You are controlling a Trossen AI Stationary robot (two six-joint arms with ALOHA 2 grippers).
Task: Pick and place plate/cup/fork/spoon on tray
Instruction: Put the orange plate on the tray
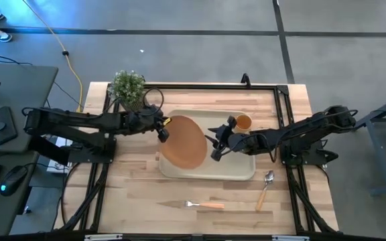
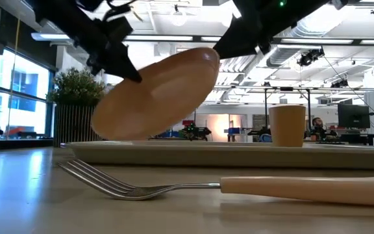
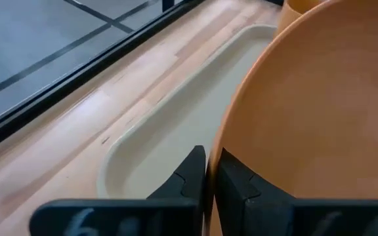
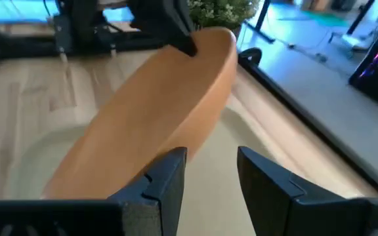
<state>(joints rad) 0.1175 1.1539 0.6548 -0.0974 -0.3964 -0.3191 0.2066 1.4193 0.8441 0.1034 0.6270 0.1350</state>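
The orange plate (image 1: 183, 140) is held tilted over the beige tray (image 1: 206, 171). In the low view its right rim (image 2: 208, 57) is high and its left end (image 2: 106, 127) is low, near the tray. My left gripper (image 1: 163, 128) is shut on the plate's left rim. My right gripper (image 1: 216, 145) is open beside the plate's right rim. The orange cup (image 1: 243, 122) stands upright on the tray's far right corner. The fork (image 1: 203, 205) and the spoon (image 1: 267, 186) lie flat on the table near the front edge. My left gripper pinches the plate's left rim (image 3: 210, 157) between its two fingers, one finger (image 3: 190, 176) on the underside and one on the upper face. The fingers slant down from the table's left. The plate is tilted; I cannot tell whether its low end touches the tray. My right gripper's open fingers (image 4: 166, 174) stand at the plate's right rim (image 4: 195, 141); I cannot tell whether they touch it.
A potted plant (image 1: 129, 87) stands at the table's far left, behind my left arm. A black frame (image 1: 283, 114) runs along the table's far and side edges. Bare wood lies in front of the tray, around the fork and spoon.
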